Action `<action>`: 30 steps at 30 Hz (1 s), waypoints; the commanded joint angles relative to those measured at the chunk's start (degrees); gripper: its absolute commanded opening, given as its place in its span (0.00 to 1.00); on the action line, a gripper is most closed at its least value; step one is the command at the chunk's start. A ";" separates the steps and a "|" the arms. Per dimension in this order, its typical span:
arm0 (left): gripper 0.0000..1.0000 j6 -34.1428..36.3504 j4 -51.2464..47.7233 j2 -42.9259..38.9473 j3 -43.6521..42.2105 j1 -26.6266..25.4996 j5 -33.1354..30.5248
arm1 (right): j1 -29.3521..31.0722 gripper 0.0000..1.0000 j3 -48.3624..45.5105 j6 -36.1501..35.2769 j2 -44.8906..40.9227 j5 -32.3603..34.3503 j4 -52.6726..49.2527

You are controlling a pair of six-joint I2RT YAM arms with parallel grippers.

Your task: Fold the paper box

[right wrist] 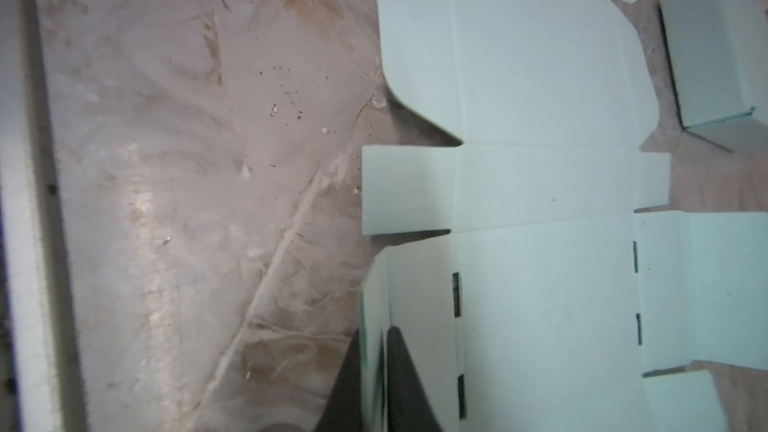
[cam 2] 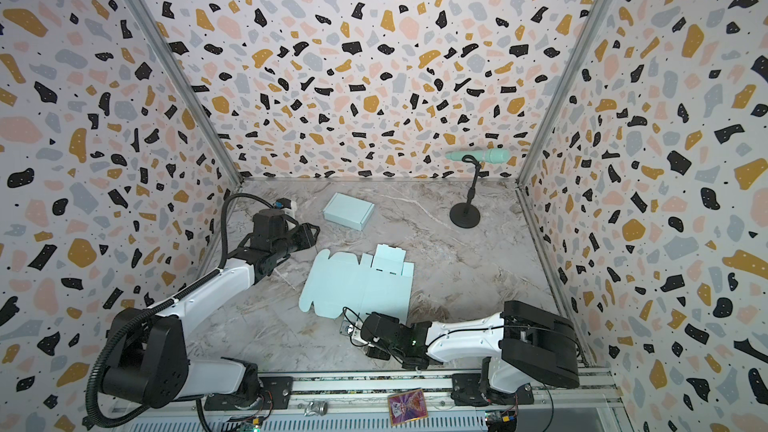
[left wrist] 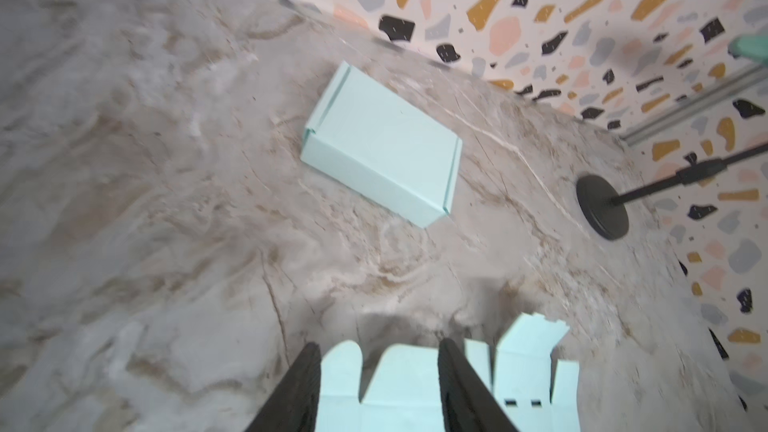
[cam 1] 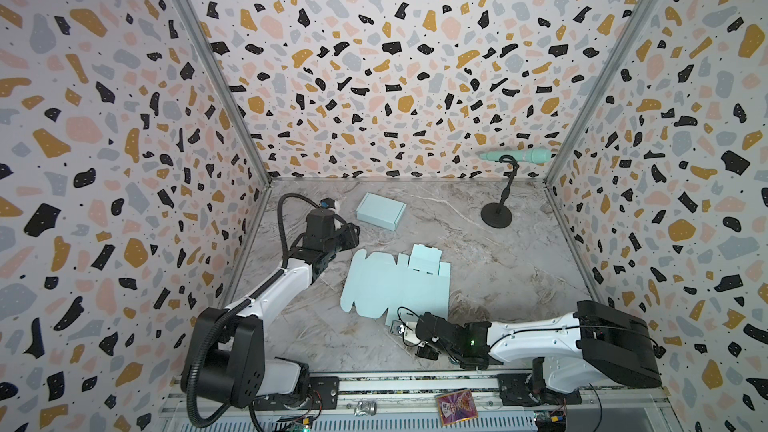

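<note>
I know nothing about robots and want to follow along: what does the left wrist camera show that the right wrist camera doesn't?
Only the left wrist view: the black stand, the whole folded box and the left end effector, open above the sheet's edge.
Only the right wrist view: nearly the whole flat sheet, and the right end effector with a finger on each side of its raised flap.
Both: the marble table, the sheet and the box.

One flat blank (cam 1: 395,284), one folded box (cam 1: 380,211), one microphone (cam 1: 519,155)
</note>
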 commanded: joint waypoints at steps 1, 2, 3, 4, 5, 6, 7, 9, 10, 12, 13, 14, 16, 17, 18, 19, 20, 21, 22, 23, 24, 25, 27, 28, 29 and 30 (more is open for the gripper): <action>0.48 -0.56 -0.41 -1.46 -4.33 -3.45 1.85 | -0.28 0.37 0.79 2.31 -2.72 -1.33 0.38; 0.48 -1.13 0.34 -1.60 -5.67 -4.49 1.92 | -0.29 0.45 0.06 3.48 -4.35 -1.34 0.24; 0.48 -1.40 0.90 -1.55 -6.50 -5.37 2.05 | -0.29 0.55 -0.73 4.62 -6.18 -1.23 -0.01; 0.48 -1.66 1.25 -1.50 -7.01 -6.04 1.99 | -0.25 0.62 -1.27 5.62 -7.97 -1.19 -0.34; 0.48 -2.01 1.93 -1.28 -7.60 -6.92 1.98 | -0.37 0.67 -1.59 6.89 -10.09 -1.01 -1.10; 0.48 -2.39 2.57 -1.05 -7.86 -8.07 1.96 | -0.81 0.70 -1.61 8.55 -12.36 -1.05 -2.01; 0.48 -2.50 3.13 -0.61 -7.87 -9.31 1.74 | -1.74 0.73 -1.53 10.62 -14.62 -1.65 -2.58; 0.48 -2.12 4.15 0.68 -7.02 -13.15 1.31 | -7.22 0.75 -1.18 18.19 -19.65 -5.42 -3.78; 0.48 -2.06 5.05 1.33 -6.64 -14.60 1.29 | -10.65 0.76 -1.28 21.97 -21.69 -7.91 -4.17; 0.48 -2.13 6.02 3.65 -5.67 -17.19 1.83 | -18.82 0.78 -2.13 32.80 -26.17 -12.12 -6.21; 0.48 -2.24 6.55 4.63 -5.39 -18.15 2.02 | -22.92 0.79 -2.79 37.26 -27.59 -15.16 -7.02; 0.48 -2.40 7.27 5.59 -5.33 -19.30 2.04 | -26.95 0.79 -3.79 41.52 -29.02 -18.51 -7.99; 0.47 -2.67 8.38 7.19 -5.28 -20.92 1.95 | -33.16 0.79 -6.10 46.90 -30.45 -23.61 -9.37; 0.47 -2.76 8.86 8.09 -5.37 -21.51 2.07 | -35.95 0.79 -7.13 48.54 -30.62 -25.87 -10.04; 0.47 -2.85 9.38 8.91 -5.56 -21.92 2.34 | -37.93 0.79 -8.30 49.36 -30.39 -27.73 -9.88; 0.46 -2.99 9.65 9.42 -5.79 -22.20 2.39 | -39.58 0.79 -9.18 49.85 -30.17 -29.09 -9.48; 0.46 -3.22 10.10 9.72 -6.13 -22.46 2.42 | -41.24 0.78 -10.35 50.23 -29.63 -30.84 -8.45; 0.46 -3.41 10.54 9.97 -6.56 -22.65 2.51 | -42.69 0.77 -11.40 50.61 -28.94 -32.55 -7.14; 0.46 -3.62 10.87 10.18 -6.86 -22.79 2.65 | -43.68 0.76 -12.05 50.93 -28.25 -33.87 -5.87; 0.46 -3.78 11.17 10.29 -7.30 -22.92 2.74 | -44.50 0.75 -12.69 51.23 -27.48 -35.06 -4.40; 0.46 -3.86 11.50 10.42 -7.75 -23.09 2.74 | -44.80 0.74 -12.95 51.24 -26.59 -35.59 -3.21; 0.46 -3.99 11.64 10.52 -8.13 -23.17 2.74 | -44.85 0.74 -12.83 51.03 -25.62 -35.70 -2.96; 0.45 -4.41 12.40 10.77 -9.11 -23.32 2.74 | -44.98 0.72 -12.43 50.07 -22.89 -36.24 -2.85; 0.45 -4.54 12.66 10.71 -9.57 -23.36 2.74 | -44.98 0.71 -12.65 49.95 -21.94 -36.64 -2.07; 0.45 -4.78 12.59 10.79 -9.91 -23.41 2.73 | -45.01 0.70 -13.28 50.11 -20.88 -37.27 -0.30; 0.45 -4.93 12.59 10.87 -10.29 -23.45 2.86 | -44.98 0.70 -13.84 50.44 -19.71 -38.00 1.37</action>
